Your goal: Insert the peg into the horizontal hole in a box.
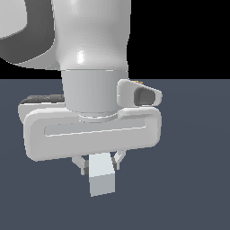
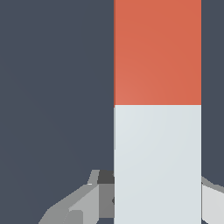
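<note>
Closest to the exterior camera is the white end of the peg (image 1: 101, 176), which points toward that camera and sticks out below the gripper (image 1: 99, 162). The two fingers (image 1: 119, 158) stand on both sides of the peg and touch it, so the hand is pinching the peg at its white half. In the wrist view the peg (image 2: 157, 109) is a long bar, pale near the fingers (image 2: 83, 203) and orange-red on the farther half. Above the fingers is the wide white body of the hand, and behind it the thick white arm (image 1: 92, 40) goes up out of the picture. The dark blue-grey floor (image 1: 193, 157) lies under and behind everything. Only a thin sliver of the box shows behind the hand, and the hole is not visible in any view
</note>
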